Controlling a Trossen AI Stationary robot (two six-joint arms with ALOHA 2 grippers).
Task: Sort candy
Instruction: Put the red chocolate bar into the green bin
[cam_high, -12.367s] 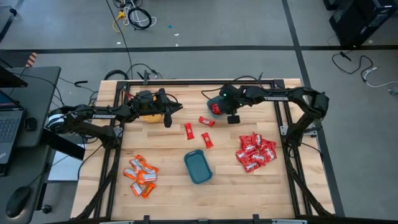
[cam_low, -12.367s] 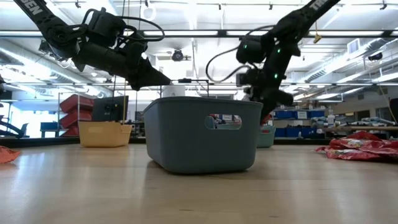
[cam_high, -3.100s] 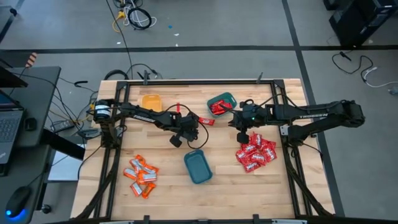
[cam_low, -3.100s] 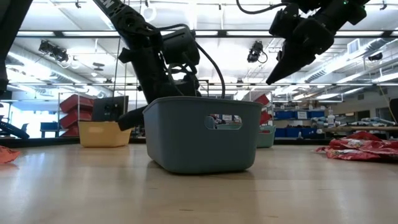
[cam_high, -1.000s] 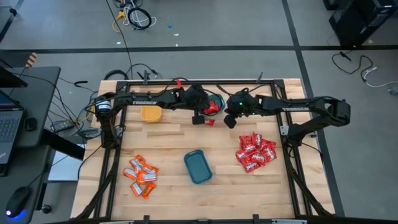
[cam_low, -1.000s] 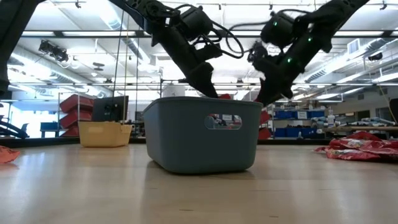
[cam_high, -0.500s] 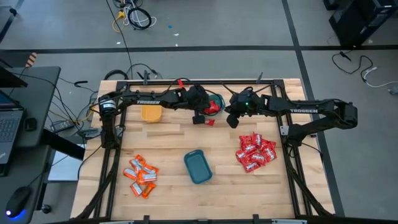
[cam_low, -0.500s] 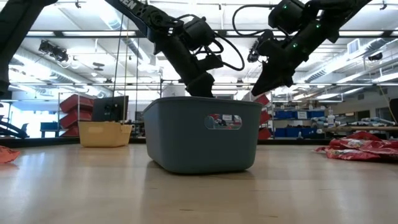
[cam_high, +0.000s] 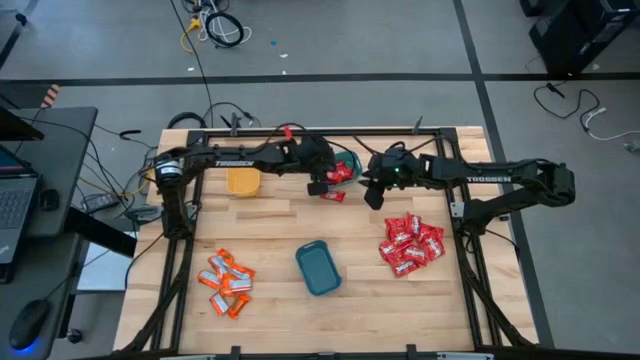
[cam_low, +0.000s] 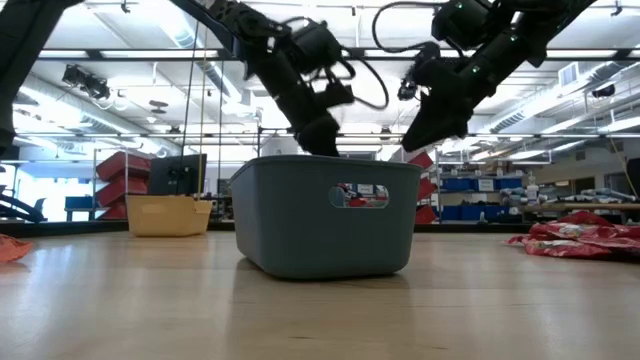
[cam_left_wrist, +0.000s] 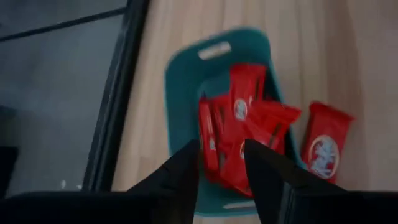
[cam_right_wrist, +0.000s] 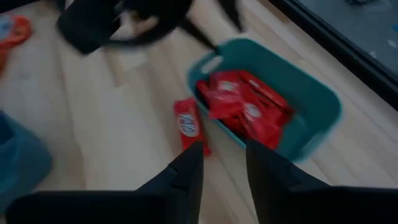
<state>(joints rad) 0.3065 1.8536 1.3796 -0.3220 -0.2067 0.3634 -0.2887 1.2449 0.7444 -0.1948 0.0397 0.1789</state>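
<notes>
Wooden table (cam_high: 280, 240), three bins. Far teal bin (cam_left_wrist: 186, 87) at 12 o'clock: heaped with narrow red bars (cam_left_wrist: 239, 118), one more bar (cam_high: 332, 195) loose on the wood just beside it. Left gripper (cam_left_wrist: 221, 163) above that bin, jaws parted, empty; shut a second earlier, so likely just dropped. Right gripper (cam_right_wrist: 222, 163) alongside, slightly parted, empty, also shut two seconds back. Red packets (cam_high: 410, 245) at 4 o'clock, orange packets (cam_high: 227, 283) at 8: unsorted.

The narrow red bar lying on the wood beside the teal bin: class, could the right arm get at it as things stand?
Probably yes. The narrow red bar lies bare on the wood just ahead of the right pincer, beside the teal bin, with nothing covering it.
</notes>
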